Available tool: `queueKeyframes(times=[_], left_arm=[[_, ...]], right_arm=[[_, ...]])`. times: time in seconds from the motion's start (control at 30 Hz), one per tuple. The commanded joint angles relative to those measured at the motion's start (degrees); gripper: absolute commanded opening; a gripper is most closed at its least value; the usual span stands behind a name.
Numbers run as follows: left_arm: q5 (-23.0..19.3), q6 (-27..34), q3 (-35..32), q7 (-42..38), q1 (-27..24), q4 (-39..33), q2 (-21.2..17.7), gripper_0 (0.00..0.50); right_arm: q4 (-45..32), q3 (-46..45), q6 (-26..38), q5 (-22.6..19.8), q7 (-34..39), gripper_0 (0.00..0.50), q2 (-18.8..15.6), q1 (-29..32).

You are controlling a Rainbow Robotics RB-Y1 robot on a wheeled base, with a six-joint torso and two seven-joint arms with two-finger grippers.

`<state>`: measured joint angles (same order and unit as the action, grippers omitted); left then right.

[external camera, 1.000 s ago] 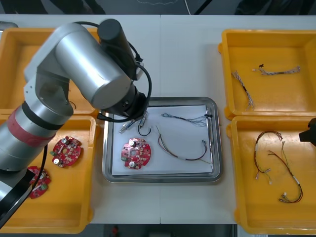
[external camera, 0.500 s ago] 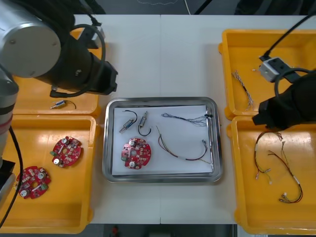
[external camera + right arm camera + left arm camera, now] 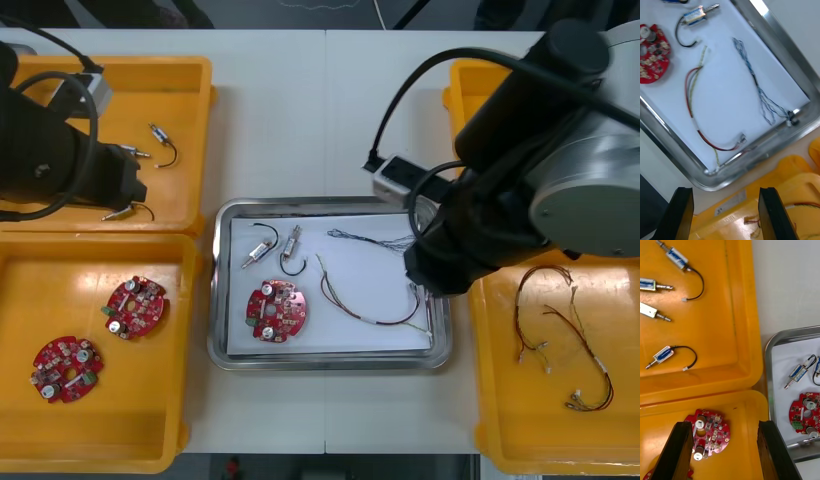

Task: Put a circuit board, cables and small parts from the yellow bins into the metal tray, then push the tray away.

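Nearest me, the near left bin (image 3: pixel 120 420) holds two spare boards (image 3: pixel 135 305). The near right bin (image 3: pixel 510 420) holds a loose tangle of cables (image 3: pixel 560 330). Between them sits the tray (image 3: pixel 325 362), white inside, its long axis running left to right across the desk (image 3: pixel 330 110).

In the tray the board (image 3: pixel 276 311) lies flat toward the near left corner. Just beyond it, two small metal parts (image 3: pixel 257 247) lie side by side, both on a slant. The red and yellow cable (image 3: pixel 365 300) runs from mid-tray out to the right rim. The blue and white cable (image 3: pixel 375 240) stretches left to right along the far side.

My right pincer (image 3: pixel 726 193) hangs where the tray's right rim meets the right bins, fingers spread wide and holding nothing. My left pincer (image 3: pixel 724 425) hovers where the two left bins meet, fingers likewise apart and empty.

Farther off, the far left bin (image 3: pixel 185 100) carries more parts (image 3: pixel 160 140). The desk is pale and plain, and the room past its far edge is dark.
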<state>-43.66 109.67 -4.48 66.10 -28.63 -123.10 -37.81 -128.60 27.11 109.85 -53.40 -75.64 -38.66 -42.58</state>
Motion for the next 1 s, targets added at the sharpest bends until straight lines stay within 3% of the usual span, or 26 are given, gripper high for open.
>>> queueKeyframes(times=[0.03,0.27,0.57,1.0], left_arm=[[-2.93,0.33,-5.80,3.16,4.90,-3.03,-4.81,0.500],[-3.01,0.33,-9.94,3.95,10.87,-5.31,-8.42,0.500],[-4.33,0.33,-13.71,5.88,16.15,-5.49,-10.61,0.500],[-5.21,0.33,-14.07,8.43,22.04,-5.31,-12.28,0.500]], right_arm=[[2.13,7.26,0.15,2.16,-0.04,0.500,5.44,-4.35],[6.52,16.31,0.15,6.64,-8.39,0.500,9.75,-6.55],[8.90,26.07,-6.05,11.04,-18.58,0.500,10.71,-8.13],[9.60,35.47,-9.04,16.13,-17.97,0.500,13.09,-6.90]])
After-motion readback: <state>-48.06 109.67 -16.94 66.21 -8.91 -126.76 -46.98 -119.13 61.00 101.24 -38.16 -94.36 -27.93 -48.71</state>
